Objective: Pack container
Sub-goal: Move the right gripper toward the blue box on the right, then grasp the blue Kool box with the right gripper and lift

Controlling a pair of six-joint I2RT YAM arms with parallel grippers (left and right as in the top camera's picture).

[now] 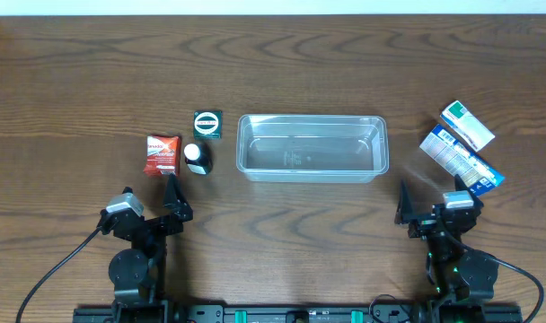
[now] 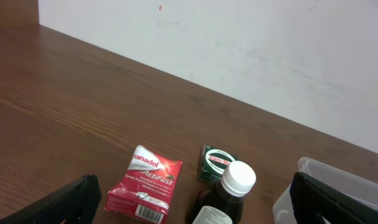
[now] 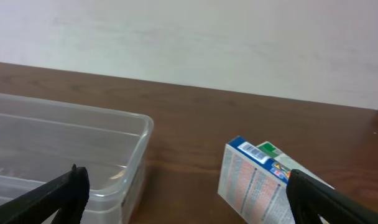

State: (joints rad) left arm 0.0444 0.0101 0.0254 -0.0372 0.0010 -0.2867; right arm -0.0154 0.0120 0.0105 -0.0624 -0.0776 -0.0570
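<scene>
The clear plastic container (image 1: 312, 147) sits empty at the table's middle; its corner shows in the left wrist view (image 2: 288, 202) and its end in the right wrist view (image 3: 124, 134). Left of it lie a red packet (image 1: 162, 154) (image 2: 145, 183), a dark bottle with a white cap (image 1: 197, 158) (image 2: 229, 193) and a small green box (image 1: 207, 124) (image 2: 215, 163). At the right lie a blue-white box (image 1: 462, 160) (image 3: 254, 180) and a green-white box (image 1: 466, 126). My left gripper (image 1: 172, 202) (image 2: 192, 205) is open and empty, near the red packet. My right gripper (image 1: 427, 208) (image 3: 186, 199) is open and empty.
The wooden table (image 1: 75, 81) runs to a white wall at the back. Black cables trail from the cameras on both grippers to the front edge.
</scene>
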